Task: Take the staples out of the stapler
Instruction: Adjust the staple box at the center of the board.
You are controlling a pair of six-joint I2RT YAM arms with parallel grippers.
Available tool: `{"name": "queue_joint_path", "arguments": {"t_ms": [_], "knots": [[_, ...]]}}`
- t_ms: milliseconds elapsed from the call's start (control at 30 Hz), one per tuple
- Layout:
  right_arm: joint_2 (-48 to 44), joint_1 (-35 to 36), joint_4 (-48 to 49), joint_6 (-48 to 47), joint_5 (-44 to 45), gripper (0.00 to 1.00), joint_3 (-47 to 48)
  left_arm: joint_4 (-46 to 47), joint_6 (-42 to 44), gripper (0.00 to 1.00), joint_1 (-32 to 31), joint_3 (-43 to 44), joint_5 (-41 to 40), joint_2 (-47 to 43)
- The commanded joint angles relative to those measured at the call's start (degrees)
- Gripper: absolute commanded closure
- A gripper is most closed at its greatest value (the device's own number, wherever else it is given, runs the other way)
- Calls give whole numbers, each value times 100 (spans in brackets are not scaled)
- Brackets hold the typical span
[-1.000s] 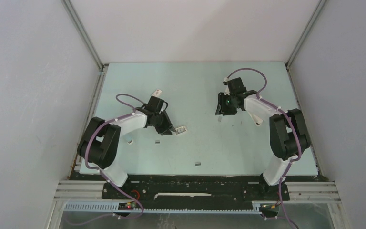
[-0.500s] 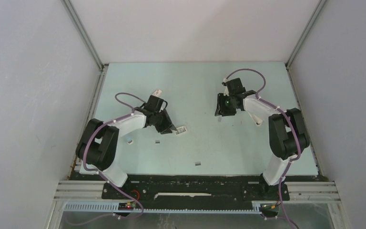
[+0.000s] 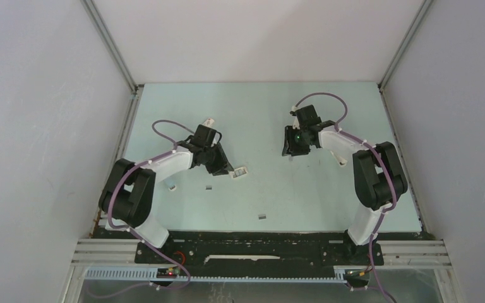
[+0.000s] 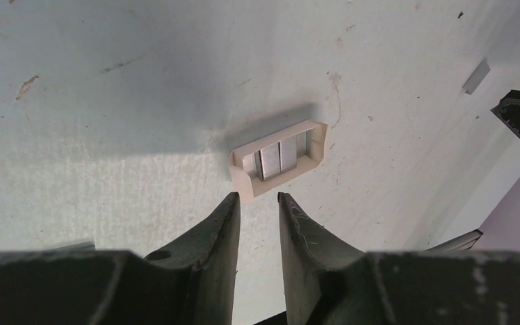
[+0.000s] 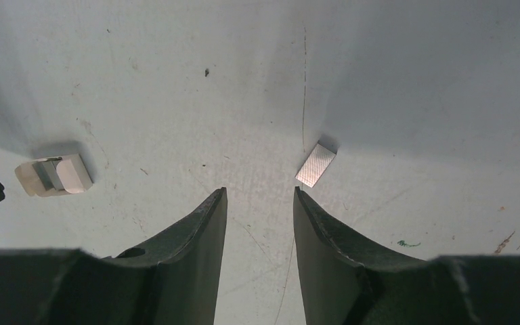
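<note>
On pale surface (image 3: 328,189), between my two arms: several staples (image 3: 263,216) lying loose, well apart. I judge unloading still under way. No stapler I can find in any view, so cannot say what remains inside. Right pincer (image 5: 258,196) spread, empty. One staple strip (image 5: 315,164) lies flat just ahead of its tips, slightly to one side of gap, untouched. Left pincer (image 4: 258,203) narrowly parted, empty, tips just short of small box (image 4: 279,158) holding grey strips.
</note>
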Motion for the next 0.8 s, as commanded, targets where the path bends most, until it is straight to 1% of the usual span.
{"name": "queue_joint_path", "arguments": {"t_ms": [0, 200, 433, 600, 767], "knots": [[25, 30, 97, -40, 81, 51, 68, -293, 214, 67, -114, 534, -60, 155], [17, 20, 105, -41, 40, 51, 68, -824, 252, 69, -258, 921, -276, 512], [0, -11, 105, -13, -22, 51, 66, -1210, 244, 70, -300, 1081, -504, 591], [7, -15, 113, 8, -69, 51, 60, -1270, 239, 68, -314, 1079, -637, 454], [15, -16, 122, 14, -112, 51, 59, -1224, 226, 68, -308, 1069, -583, 580]]}}
